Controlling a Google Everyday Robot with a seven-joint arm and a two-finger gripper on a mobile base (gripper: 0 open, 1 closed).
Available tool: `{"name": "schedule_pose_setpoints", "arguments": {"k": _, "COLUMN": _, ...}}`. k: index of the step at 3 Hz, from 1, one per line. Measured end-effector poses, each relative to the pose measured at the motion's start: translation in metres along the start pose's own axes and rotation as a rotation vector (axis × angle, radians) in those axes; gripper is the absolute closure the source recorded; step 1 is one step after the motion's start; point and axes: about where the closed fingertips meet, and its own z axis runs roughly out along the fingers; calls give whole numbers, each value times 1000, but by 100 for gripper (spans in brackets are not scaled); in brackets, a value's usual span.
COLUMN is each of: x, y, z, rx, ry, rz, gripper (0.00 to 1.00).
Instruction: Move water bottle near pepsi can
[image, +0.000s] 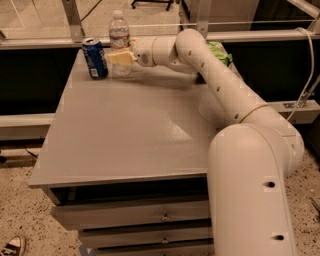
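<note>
The clear water bottle (119, 36) with a white cap and white-and-red label stands upright at the far left of the grey table (135, 135). The dark blue pepsi can (95, 58) stands just left of it, a small gap apart. My gripper (119, 57) reaches from the right at the end of the white arm (215, 80). Its pale yellow fingers (120, 56) sit around the bottle's lower half and are opening to let go of it. The bottle's base is on or just above the tabletop.
A green object (220, 51) lies behind the arm at the table's back right. A metal rail and posts (70, 20) run behind the table. Drawers (135, 217) are under the front edge. A shoe (12, 246) is on the floor at bottom left.
</note>
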Motion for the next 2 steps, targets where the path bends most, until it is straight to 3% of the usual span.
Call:
{"name": "schedule_pose_setpoints", "arguments": {"k": 1, "x": 8, "y": 1, "z": 6, "rx": -18, "ry": 14, "rz": 19, "gripper": 0}}
{"name": "schedule_pose_setpoints", "arguments": {"k": 2, "x": 13, "y": 3, "z": 8, "rx": -35, "ry": 21, "rz": 30, "gripper": 0}}
